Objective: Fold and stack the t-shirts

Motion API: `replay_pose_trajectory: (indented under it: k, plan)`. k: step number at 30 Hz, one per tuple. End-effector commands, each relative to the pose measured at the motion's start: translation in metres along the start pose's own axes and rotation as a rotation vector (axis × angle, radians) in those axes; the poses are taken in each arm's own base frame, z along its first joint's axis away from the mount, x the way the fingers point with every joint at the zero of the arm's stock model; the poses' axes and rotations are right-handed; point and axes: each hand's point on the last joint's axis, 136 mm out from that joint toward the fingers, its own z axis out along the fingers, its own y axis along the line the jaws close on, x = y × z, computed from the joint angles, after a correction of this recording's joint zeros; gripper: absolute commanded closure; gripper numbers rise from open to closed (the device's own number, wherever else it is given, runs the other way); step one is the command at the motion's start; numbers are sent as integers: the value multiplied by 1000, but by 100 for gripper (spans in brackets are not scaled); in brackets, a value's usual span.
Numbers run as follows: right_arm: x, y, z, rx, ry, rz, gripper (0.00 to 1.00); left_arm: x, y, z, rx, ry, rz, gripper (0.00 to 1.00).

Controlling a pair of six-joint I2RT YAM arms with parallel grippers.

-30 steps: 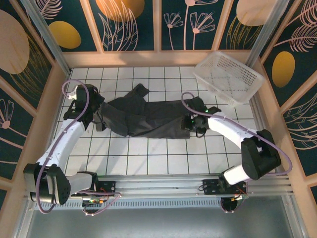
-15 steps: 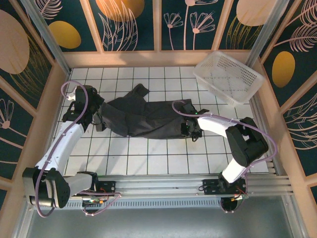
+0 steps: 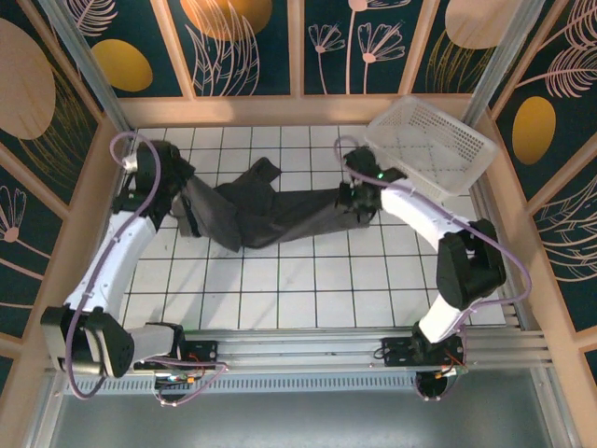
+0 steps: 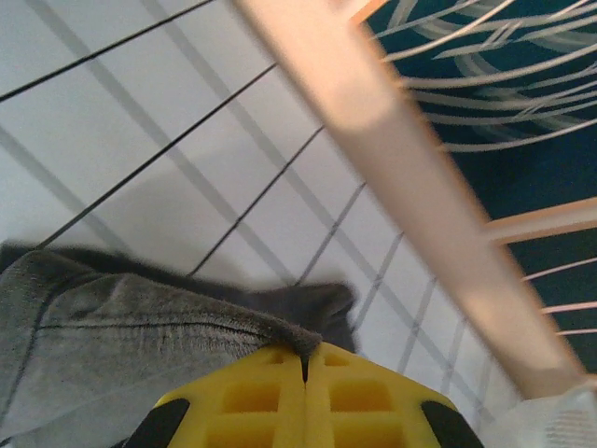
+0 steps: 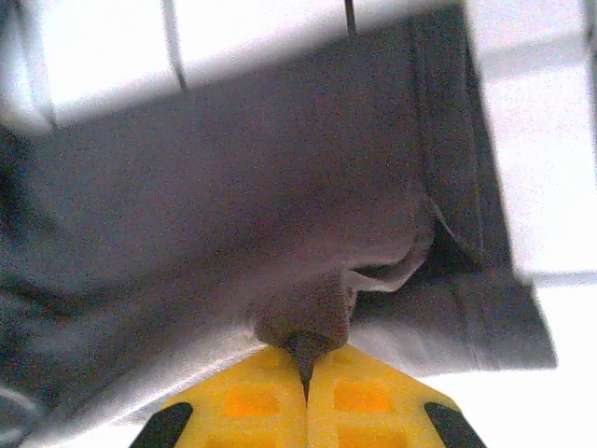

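Pinching t-shirt (image 3: 280, 217) edges, left gripper (image 4: 305, 357) and right gripper (image 5: 305, 362) clamped (basket (image 3: 438, 140) far right)

Bright, even overhead light; soft shadows beneath the arms. The right wrist view is blurred, whites glaring toward 12 o'clock.

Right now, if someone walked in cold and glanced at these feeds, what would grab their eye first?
The dark t-shirt, strung out across the middle of the white tiled table between the two arms. Each claw is pinched shut on one end of it: the left claw at the left end, the right claw at the right end. A white basket sits in the far right corner.
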Motion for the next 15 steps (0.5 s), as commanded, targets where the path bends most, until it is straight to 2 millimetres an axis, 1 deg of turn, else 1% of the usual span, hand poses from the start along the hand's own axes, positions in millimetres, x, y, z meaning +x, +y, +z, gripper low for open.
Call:
replay_pose_trajectory:
  k: [1,4,5,6,8,11,13,15]
  plan:
    - [-83,8,-64,-102,-204,46,100,-39,-54,-9,114,-49,-42,100]
    - [-148,14,-112,-182,-380,84,100,-67,-93,-15,205,-80,-92,100]
    - [-163,14,-123,-199,-422,97,100,-76,-104,-19,234,-95,-98,100]
    - [-181,16,-142,-223,-484,111,100,-85,-116,-25,264,-116,-102,100]
    - [-206,18,-173,-261,-581,130,100,-104,-134,-38,307,-161,-105,100]
    - [-232,21,-217,-322,-695,147,100,-128,-154,-64,370,-233,-97,100]
    - [-240,25,-245,-361,-756,139,100,-141,-162,-83,404,-286,-91,100]
    - [-242,28,-268,-404,-803,128,100,-150,-165,-102,436,-338,-87,100]
